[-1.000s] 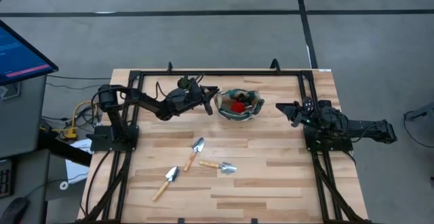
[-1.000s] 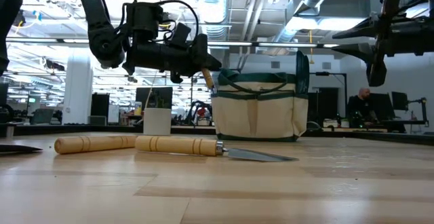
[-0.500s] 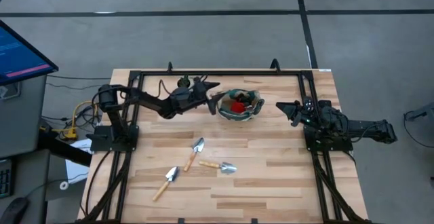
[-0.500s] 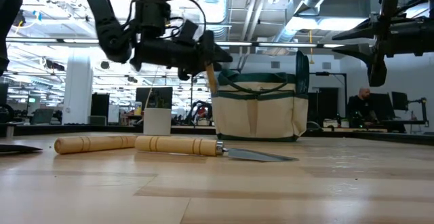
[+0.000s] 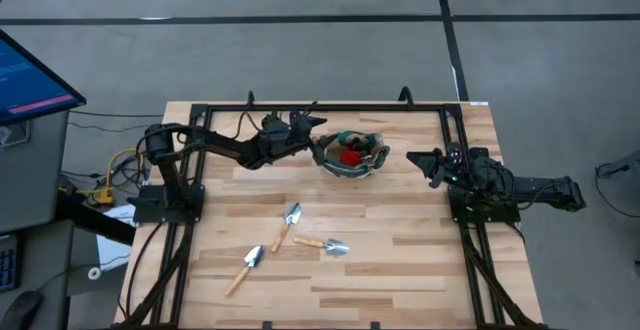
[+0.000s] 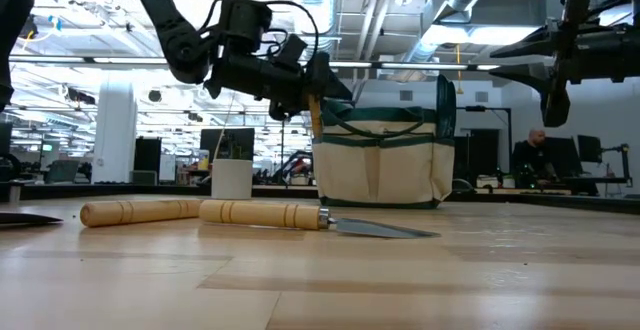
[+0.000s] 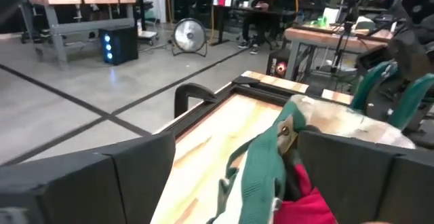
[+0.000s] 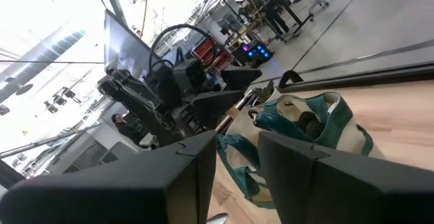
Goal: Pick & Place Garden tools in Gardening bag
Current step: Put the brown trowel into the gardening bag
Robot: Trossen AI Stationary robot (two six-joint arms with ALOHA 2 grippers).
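The left gripper point(image 5: 312, 137), jaws mostly open, hangs at the gardening bag point(image 5: 352, 154)'s rim, while three trowels point(image 5: 287, 225) lie on the bench point(image 5: 400, 260) and the right gripper point(image 5: 415, 157), jaws slightly parted, waits beside the bag.

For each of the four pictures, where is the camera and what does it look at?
High: overhead, straight down; both arms, the bag.
Low: table height, looking level; trowel nearest, left hand above.
Left wrist: behind own fingers, facing bag.
Right wrist: behind own fingers, facing bag, left arm.
All four share the bag.
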